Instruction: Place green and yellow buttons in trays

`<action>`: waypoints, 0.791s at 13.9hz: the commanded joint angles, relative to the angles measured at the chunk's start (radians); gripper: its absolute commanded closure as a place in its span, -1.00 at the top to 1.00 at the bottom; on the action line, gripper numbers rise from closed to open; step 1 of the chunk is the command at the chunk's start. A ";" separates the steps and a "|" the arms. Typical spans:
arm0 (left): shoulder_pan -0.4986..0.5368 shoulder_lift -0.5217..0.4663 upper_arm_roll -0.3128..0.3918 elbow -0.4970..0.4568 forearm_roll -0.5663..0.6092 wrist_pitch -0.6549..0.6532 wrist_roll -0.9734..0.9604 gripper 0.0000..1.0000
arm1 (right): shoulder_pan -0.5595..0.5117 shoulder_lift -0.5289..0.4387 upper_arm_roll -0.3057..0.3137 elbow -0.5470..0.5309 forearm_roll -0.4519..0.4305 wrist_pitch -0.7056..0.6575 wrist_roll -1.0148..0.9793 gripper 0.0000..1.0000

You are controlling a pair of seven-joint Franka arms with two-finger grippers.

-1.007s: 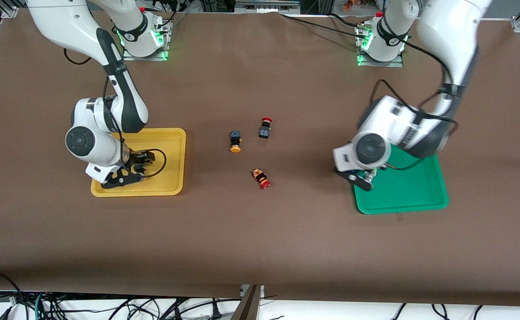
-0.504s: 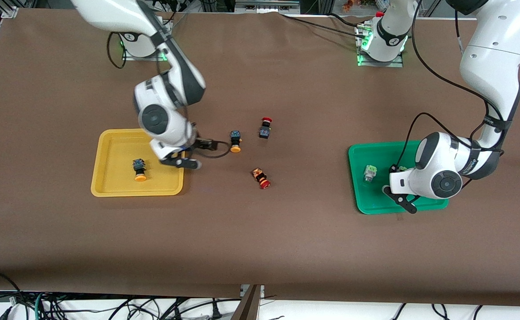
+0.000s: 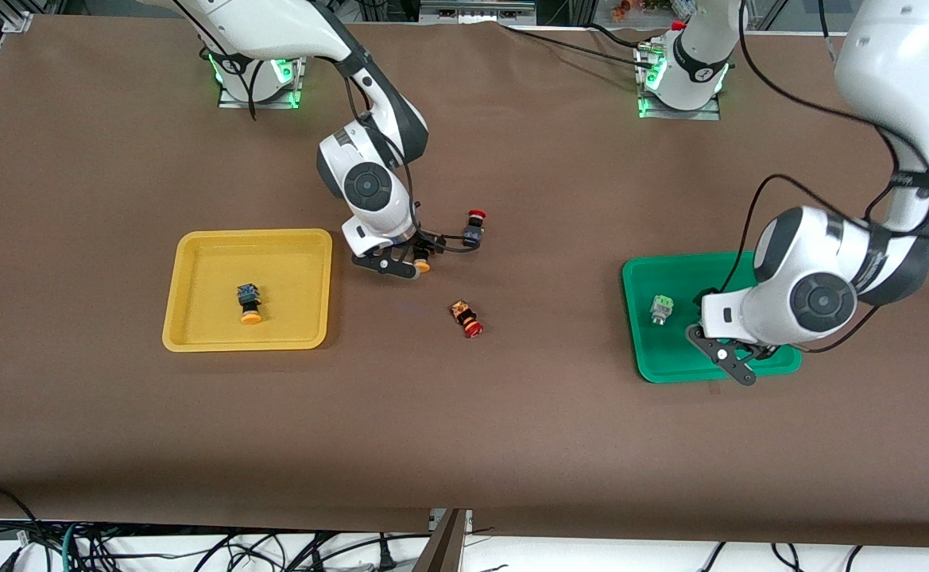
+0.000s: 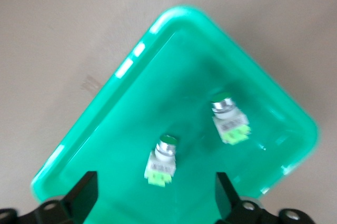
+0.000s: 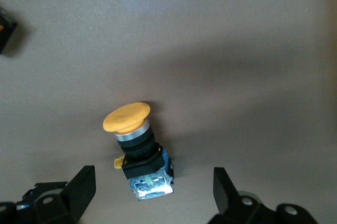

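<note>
The yellow tray (image 3: 194,338) holds one yellow button (image 3: 249,303). The other yellow button (image 3: 422,266) lies on the table mid-way between the trays, and in the right wrist view (image 5: 138,147) it sits between my fingers. My right gripper (image 3: 412,260) (image 5: 152,195) is open just over it. The green tray (image 3: 647,353) holds a green button (image 3: 659,310). The left wrist view shows the tray (image 4: 105,129) with two green buttons (image 4: 162,161) (image 4: 229,121). My left gripper (image 3: 730,357) (image 4: 155,203) is open and empty over the tray.
Two red-capped switches lie on the brown mat: one (image 3: 474,226) beside my right gripper, toward the left arm's end, and one (image 3: 466,318) nearer to the front camera. Cables trail from both wrists.
My right gripper left a yellow button in the yellow tray and moved over the other yellow button. My left gripper let go of a green button in the green tray and shifted along the tray.
</note>
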 commanded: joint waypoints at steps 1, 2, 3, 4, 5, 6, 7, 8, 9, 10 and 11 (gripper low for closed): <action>0.000 -0.081 -0.047 0.137 -0.086 -0.209 -0.068 1.00 | 0.030 0.024 -0.007 0.009 0.010 0.031 0.032 0.98; -0.004 -0.083 -0.065 0.209 -0.104 -0.292 -0.101 1.00 | 0.030 0.027 -0.007 0.006 0.009 0.033 0.032 0.98; -0.008 -0.083 -0.085 0.277 -0.106 -0.359 -0.139 1.00 | 0.030 0.030 -0.007 0.004 0.009 0.039 0.030 0.94; -0.014 -0.083 -0.116 0.352 -0.105 -0.463 -0.192 1.00 | 0.030 0.038 -0.007 0.001 0.007 0.045 0.030 0.78; -0.023 -0.087 -0.122 0.397 -0.099 -0.514 -0.239 1.00 | 0.032 0.041 -0.007 0.000 0.005 0.051 0.029 0.64; -0.027 -0.101 -0.121 0.418 -0.097 -0.538 -0.289 1.00 | 0.033 0.042 -0.007 -0.008 0.005 0.056 0.024 0.47; -0.028 -0.122 -0.107 0.428 -0.101 -0.544 -0.349 1.00 | 0.035 0.041 -0.007 -0.011 0.002 0.056 0.018 0.23; -0.026 -0.162 -0.092 0.408 -0.109 -0.523 -0.421 1.00 | 0.035 0.041 -0.007 -0.011 0.002 0.056 0.018 -0.07; -0.069 -0.229 -0.011 0.358 -0.123 -0.472 -0.490 1.00 | 0.035 0.039 -0.007 -0.011 0.001 0.054 0.017 -0.32; -0.156 -0.298 0.145 0.265 -0.202 -0.416 -0.530 1.00 | 0.035 0.035 -0.007 -0.010 0.001 0.050 0.012 -0.51; -0.226 -0.393 0.306 0.148 -0.335 -0.341 -0.534 1.00 | 0.033 0.030 -0.008 -0.010 0.002 0.045 -0.002 -0.56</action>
